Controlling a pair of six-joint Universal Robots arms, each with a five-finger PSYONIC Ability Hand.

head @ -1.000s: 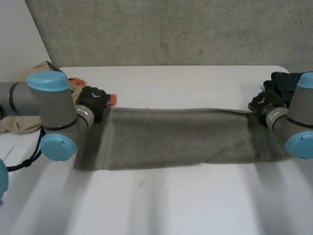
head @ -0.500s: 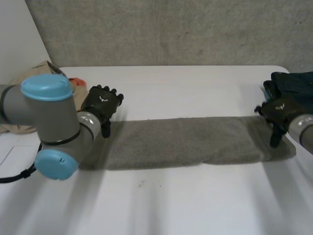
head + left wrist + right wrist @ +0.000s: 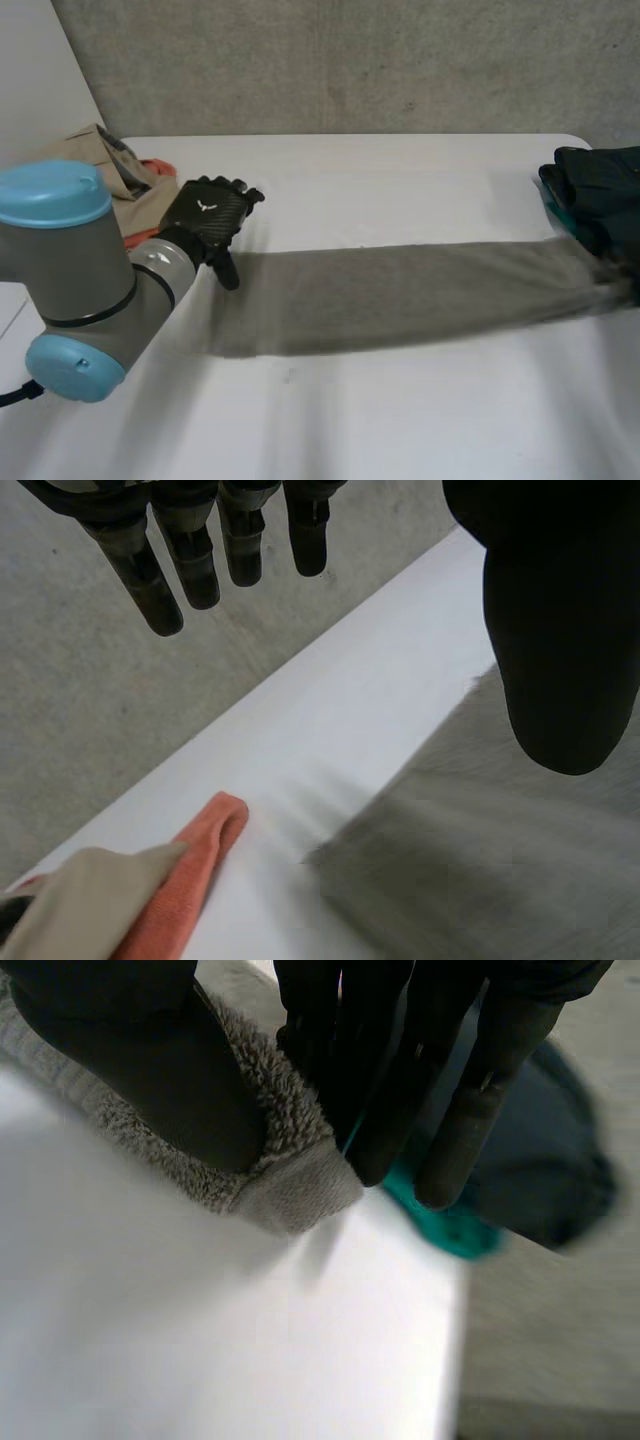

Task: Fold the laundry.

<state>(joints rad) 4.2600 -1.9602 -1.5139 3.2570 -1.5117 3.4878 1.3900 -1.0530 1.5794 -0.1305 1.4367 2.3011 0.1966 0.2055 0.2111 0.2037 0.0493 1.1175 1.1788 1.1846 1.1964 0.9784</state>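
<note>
A grey towel (image 3: 400, 295), folded into a long strip, lies across the white table (image 3: 400, 420). My left hand (image 3: 205, 215) hovers just above the strip's left end, open, fingers (image 3: 190, 550) straight and holding nothing; the towel (image 3: 500, 860) lies below its thumb. My right hand (image 3: 120, 1050) is at the strip's right end, near the table's right edge. Its thumb and fingers (image 3: 400, 1080) pinch the towel's corner (image 3: 290, 1185).
A heap of beige and orange clothes (image 3: 115, 165) lies at the back left, close to my left hand; the orange cloth (image 3: 190, 870) lies just beyond the towel's end. Dark and teal garments (image 3: 600, 185) are piled at the right edge, just beyond my right hand.
My left hand let go of the towel's left end and opened above it. My right hand shut on the right end and drew the strip to the right.
</note>
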